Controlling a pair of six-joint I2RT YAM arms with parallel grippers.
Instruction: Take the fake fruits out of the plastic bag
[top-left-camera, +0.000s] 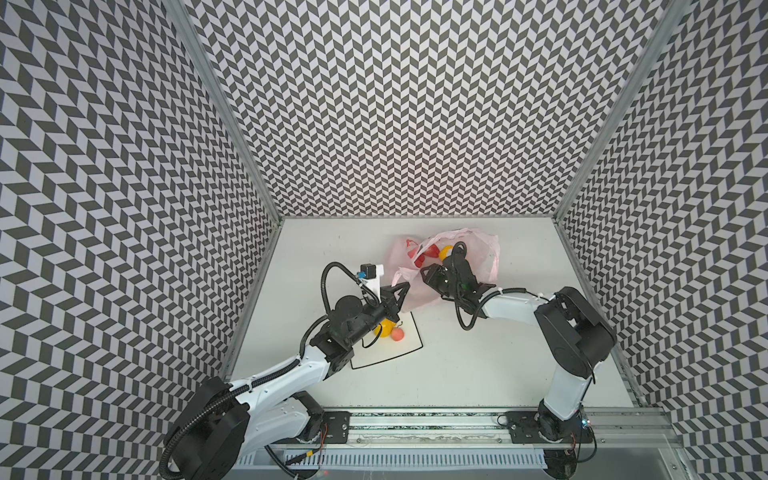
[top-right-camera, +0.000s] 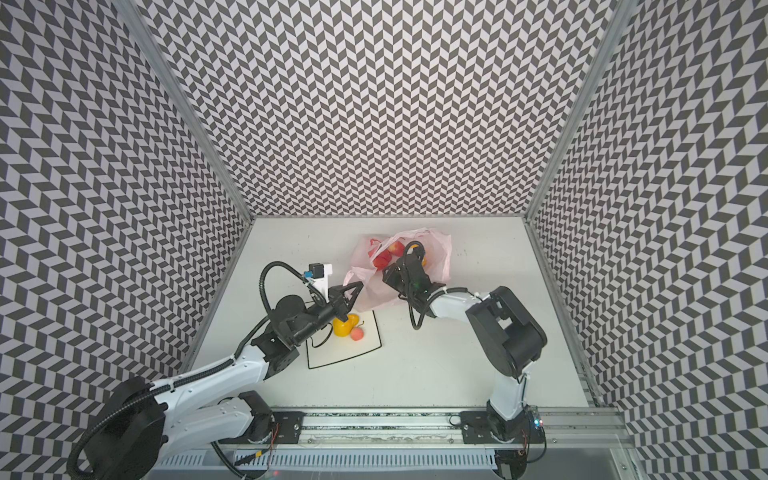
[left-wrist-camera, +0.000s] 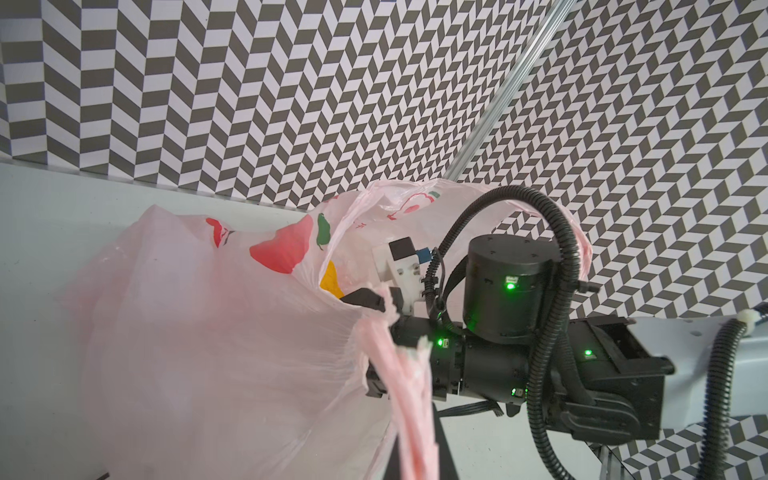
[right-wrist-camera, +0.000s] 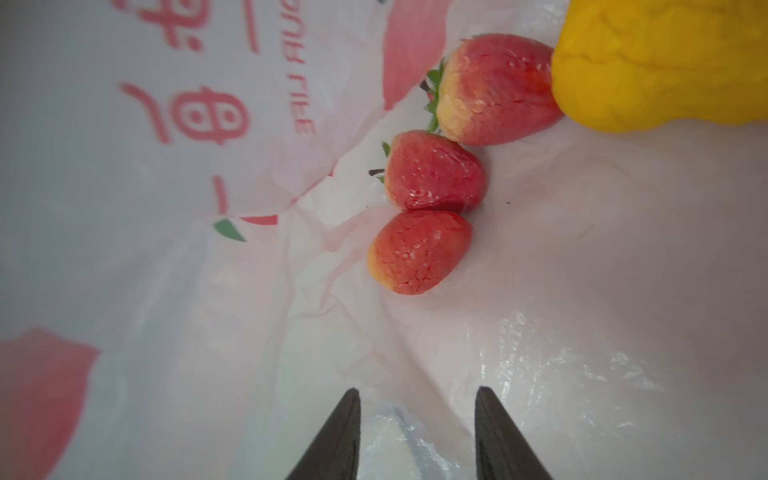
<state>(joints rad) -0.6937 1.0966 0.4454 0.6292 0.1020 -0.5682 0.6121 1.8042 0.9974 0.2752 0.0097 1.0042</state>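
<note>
Right hand (right-wrist-camera: 417, 390) inside plastic bag (right-wrist-camera: 582, 291), strawberries (right-wrist-camera: 434, 170) ahead, untouched.

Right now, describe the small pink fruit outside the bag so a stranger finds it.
Find the square black-rimmed white plate next to the pink plastic bag. On it, the peach is the smaller, pink fruit beside the yellow pear.

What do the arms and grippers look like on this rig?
Left arm and right arm: white links, black joints, black corrugated cable loops. Left gripper and right gripper: black, tapered fingers. Green LEDs on right arm's joints.
</note>
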